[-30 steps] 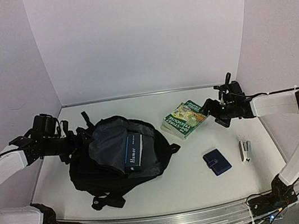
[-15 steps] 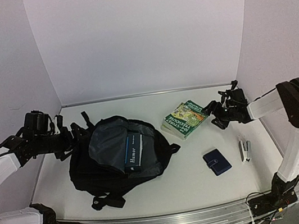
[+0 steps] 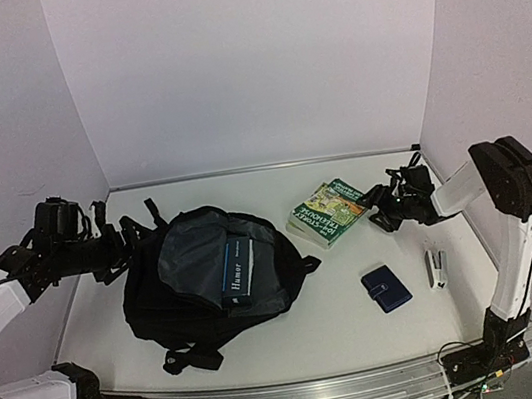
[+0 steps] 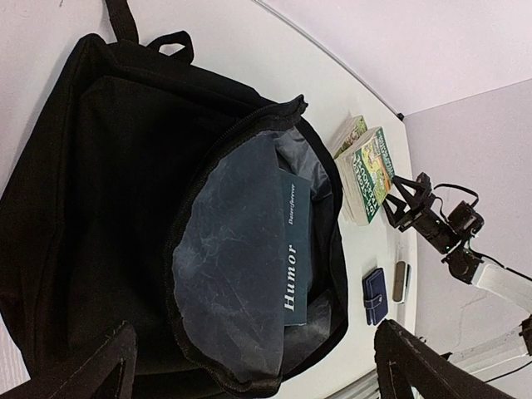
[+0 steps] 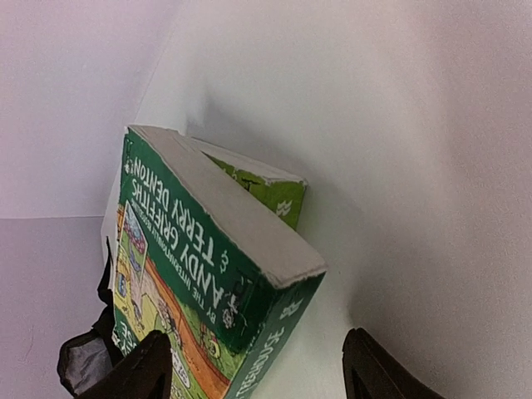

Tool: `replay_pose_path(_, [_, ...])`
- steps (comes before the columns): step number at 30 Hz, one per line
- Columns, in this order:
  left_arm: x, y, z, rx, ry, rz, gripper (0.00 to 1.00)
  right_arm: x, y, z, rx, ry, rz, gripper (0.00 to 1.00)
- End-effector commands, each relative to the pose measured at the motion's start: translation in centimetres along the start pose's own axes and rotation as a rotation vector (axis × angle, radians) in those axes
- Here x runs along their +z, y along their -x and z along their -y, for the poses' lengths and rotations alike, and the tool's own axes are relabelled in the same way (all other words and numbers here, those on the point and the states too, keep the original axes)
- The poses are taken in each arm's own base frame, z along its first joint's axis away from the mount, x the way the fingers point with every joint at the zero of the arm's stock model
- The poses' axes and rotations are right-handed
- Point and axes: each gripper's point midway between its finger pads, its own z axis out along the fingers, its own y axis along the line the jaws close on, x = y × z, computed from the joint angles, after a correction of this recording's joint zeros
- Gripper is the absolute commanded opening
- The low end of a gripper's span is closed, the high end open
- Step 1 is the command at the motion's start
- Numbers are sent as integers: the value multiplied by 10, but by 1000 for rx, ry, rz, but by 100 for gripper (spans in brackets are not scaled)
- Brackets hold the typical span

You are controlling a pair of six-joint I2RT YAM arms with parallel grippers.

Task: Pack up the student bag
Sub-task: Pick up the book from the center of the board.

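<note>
From above, the student bag [image 3: 176,305] lies flat on the left-centre of the white table [image 3: 308,335], its main pocket unzipped so the grey lining shows, and a blue book [image 3: 238,270] titled "Humor" rests in the opening. The left gripper [image 3: 123,244] hangs at the bag's left side, close to the straps, with its jaws spread and nothing between them. To the right of the bag, and apart from it, two green books [image 3: 327,212] lie stacked. The right gripper [image 3: 377,210] sits at their right-hand corner. Nearer the front edge lie a dark-blue wallet [image 3: 386,288] and, just to its right, a stapler [image 3: 438,268]. The left wrist camera looks down on the bag between two widely parted fingers and shows the blue book lying spine-up against the lining. The green books, wallet and stapler appear beyond the bag, with the other arm reaching to the books. The right wrist camera sits low to the table. Here the corner of the upper green book stands between the two fingers, which are apart and not clamped on it. A gap shows on one side, while contact on the other cannot be made out.
</note>
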Motion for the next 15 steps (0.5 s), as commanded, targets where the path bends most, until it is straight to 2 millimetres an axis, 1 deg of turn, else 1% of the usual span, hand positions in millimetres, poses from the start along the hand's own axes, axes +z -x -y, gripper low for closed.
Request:
replay_pose_path(1, [-8, 7, 3, 9, -1, 31, 100, 10, 14, -11, -3, 72, 24, 68])
replay_pose_path(7, [-9, 9, 4, 9, 3, 34, 100, 19, 15, -8, 14, 105, 25, 68])
replay_pose_path(8, [-9, 9, 5, 10, 3, 35, 100, 21, 15, -8, 15, 112, 23, 66])
replay_pose_path(12, [-12, 11, 7, 15, -4, 42, 100, 22, 18, -13, 18, 148, 25, 52])
replay_pose_path(15, [-12, 11, 8, 16, -7, 44, 100, 16, 22, -23, 12, 185, 46, 40])
